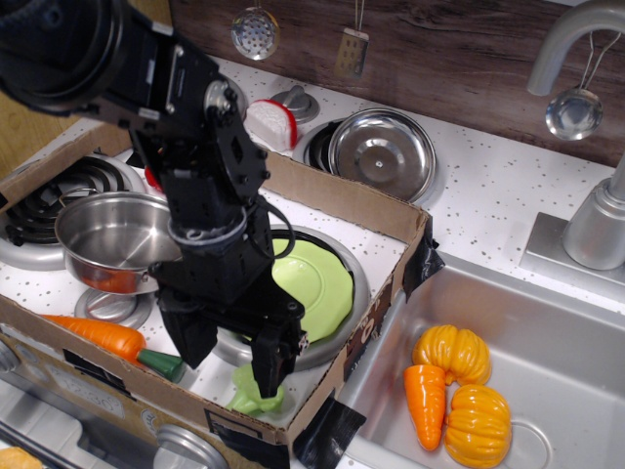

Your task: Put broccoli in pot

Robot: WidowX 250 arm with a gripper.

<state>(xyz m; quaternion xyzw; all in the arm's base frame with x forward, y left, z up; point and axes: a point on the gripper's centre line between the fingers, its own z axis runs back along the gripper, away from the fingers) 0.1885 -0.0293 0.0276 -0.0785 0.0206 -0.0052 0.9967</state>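
Hovered low over the front corner of the brown cardboard tray [381, 210], black robot claw [231, 360] spread wide, one finger [269, 360] directly above the small light-green toy broccoli [256, 396], the other [191, 337] off to the left. Gripped nothing. Looked lined up to straddle the bumpy head from above, probably the only workable way in, given the spot. Broccoli tucked on the speckled white counter [488, 186], just beside the tray's front wall and the rim of the silver burner ring [359, 283] carrying the flat green plate [317, 283]. Tight quarters there: cardboard lip in front, orange toy carrot [103, 337] lying close to the left. Shiny steel pot with the copper base [107, 239] stood open-mouthed and empty at the back left, near the arm. Clear air above the tray, so a straight lift, then a short swing left, seemed the easy route.
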